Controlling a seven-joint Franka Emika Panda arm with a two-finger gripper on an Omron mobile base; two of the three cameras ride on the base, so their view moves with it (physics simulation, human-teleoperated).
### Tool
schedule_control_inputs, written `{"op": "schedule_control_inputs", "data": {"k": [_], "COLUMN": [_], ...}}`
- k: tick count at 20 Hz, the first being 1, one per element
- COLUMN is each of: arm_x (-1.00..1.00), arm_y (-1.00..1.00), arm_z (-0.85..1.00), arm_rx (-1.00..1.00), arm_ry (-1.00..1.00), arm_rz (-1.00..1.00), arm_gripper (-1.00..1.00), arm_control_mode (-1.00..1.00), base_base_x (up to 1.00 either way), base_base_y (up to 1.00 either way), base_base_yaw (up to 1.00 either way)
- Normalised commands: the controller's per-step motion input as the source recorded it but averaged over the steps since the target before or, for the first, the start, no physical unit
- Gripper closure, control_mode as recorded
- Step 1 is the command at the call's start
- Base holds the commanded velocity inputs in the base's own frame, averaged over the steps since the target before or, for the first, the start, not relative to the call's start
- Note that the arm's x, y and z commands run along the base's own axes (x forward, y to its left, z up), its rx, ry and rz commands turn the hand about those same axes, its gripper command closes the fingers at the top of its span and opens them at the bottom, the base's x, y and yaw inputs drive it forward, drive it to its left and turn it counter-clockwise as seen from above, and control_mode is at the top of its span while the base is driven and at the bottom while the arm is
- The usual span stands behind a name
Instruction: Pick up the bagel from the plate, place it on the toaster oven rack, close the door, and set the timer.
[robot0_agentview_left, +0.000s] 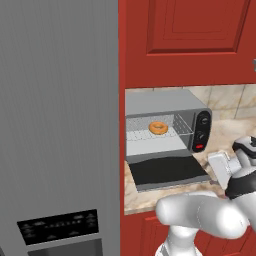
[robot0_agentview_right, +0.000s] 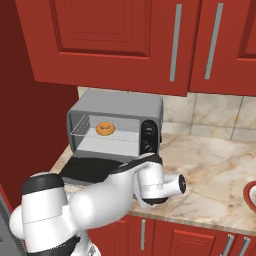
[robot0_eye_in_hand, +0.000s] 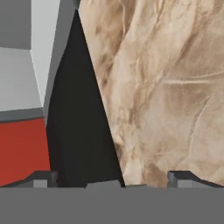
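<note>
The bagel (robot0_agentview_left: 158, 128) lies on the wire rack (robot0_agentview_left: 150, 134) inside the grey toaster oven (robot0_agentview_left: 165, 102), in the middle of the left base view. The oven's door (robot0_agentview_left: 167, 170) hangs open, flat over the marble bench (robot0_agentview_right: 215, 170). In the hand view the hand (robot0_eye_in_hand: 111, 177) points down at the door's right edge, its fingers spread wide and holding nothing.
</note>
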Motion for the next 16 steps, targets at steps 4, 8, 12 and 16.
{"op": "schedule_control_inputs", "data": {"k": [4, 8, 12, 16], "arm_x": [0.21, 0.17, 0.09, 0.00], "arm_y": [0.00, 0.00, 0.14, 0.31], "arm_z": [-0.18, -0.13, -0.02, -0.01], "arm_rx": [0.05, 0.07, 0.10, 0.10], "arm_ry": [0.00, 0.00, 0.02, 0.08], "arm_rz": [-0.02, 0.00, 0.00, 0.00], "arm_gripper": [-1.00, -1.00, -1.00, -1.00], "arm_control_mode": [-1.00, -1.00, -1.00, -1.00], "base_base_x": [0.00, 0.00, 0.00, 0.00], "base_base_y": [0.00, 0.00, 0.00, 0.00], "base_base_yaw": [0.00, 0.00, 0.00, 0.00]}}
